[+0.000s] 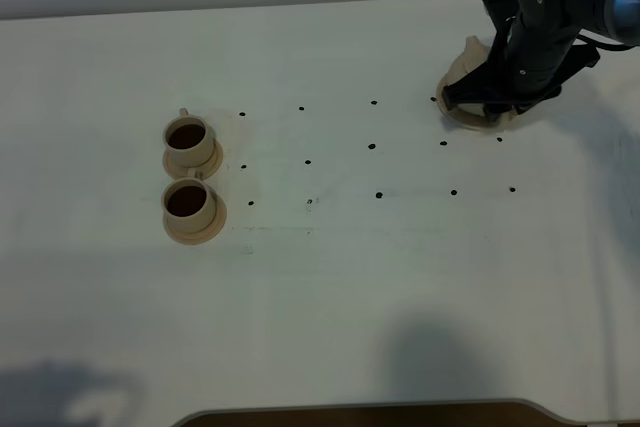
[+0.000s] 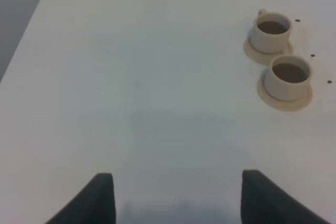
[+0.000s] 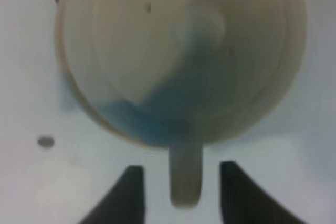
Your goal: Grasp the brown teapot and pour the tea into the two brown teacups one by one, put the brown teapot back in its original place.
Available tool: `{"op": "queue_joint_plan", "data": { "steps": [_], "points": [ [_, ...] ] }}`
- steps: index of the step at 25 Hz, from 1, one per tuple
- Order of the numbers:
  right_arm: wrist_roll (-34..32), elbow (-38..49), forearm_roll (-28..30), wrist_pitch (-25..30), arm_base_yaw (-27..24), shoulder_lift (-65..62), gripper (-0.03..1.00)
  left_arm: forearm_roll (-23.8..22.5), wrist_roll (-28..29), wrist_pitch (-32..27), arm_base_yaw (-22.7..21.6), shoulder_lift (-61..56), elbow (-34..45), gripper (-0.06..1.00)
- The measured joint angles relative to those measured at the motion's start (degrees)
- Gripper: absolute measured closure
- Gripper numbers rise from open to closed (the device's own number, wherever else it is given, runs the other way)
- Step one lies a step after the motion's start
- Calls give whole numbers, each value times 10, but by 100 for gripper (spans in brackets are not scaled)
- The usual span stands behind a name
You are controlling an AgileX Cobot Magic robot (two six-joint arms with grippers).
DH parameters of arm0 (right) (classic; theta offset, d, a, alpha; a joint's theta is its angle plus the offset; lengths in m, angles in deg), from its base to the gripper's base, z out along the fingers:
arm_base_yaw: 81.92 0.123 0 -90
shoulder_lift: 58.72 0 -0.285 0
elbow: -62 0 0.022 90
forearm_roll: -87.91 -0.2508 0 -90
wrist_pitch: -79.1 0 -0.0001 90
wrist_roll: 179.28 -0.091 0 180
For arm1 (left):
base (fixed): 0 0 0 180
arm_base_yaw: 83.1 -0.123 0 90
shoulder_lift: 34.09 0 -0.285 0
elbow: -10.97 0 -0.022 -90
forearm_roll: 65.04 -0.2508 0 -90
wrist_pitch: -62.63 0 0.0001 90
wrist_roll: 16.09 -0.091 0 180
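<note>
A: So where is the teapot (image 3: 178,56)?

B: At the far right of the worktop (image 1: 320,277), sitting on its saucer (image 1: 462,119). From above, the right arm covers most of it; only a tan edge and the saucer rim show.

A: Is the right gripper (image 3: 181,192) holding it?

B: No. In the right wrist view the handle (image 3: 185,177) stands between the 2 dark jaws, with a gap of worktop on each side. The jaws are parted and released, touching nothing I can see.

A: That view is blurred, though.

B: Yes, but the round lid and its knob are still readable.

A: And the cups?

B: The 2 cups (image 1: 189,142) sit well apart from the teapot, on the left of the worktop, each on its own small saucer, one just beside the other. Both hold dark tea.

A: The left gripper (image 2: 176,198)?

B: Its jaws stand wide apart over bare worktop, holding nothing, with the cups some way ahead of them.
</note>
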Motion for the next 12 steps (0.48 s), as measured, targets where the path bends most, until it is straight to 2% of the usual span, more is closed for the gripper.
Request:
{"op": "queue_joint_plan", "data": {
  "steps": [3, 5, 10, 12],
  "points": [
    [0, 0, 0, 43, 0, -21, 44, 0, 0, 0, 0, 0, 0, 39],
    [1, 0, -5, 81, 0, -45, 41, 0, 0, 0, 0, 0, 0, 39],
    [17, 1, -48, 201, 1, -107, 42, 0, 0, 0, 0, 0, 0, 39],
    [23, 11, -58, 212, 5, -139, 44, 0, 0, 0, 0, 0, 0, 39]
  ]
}}
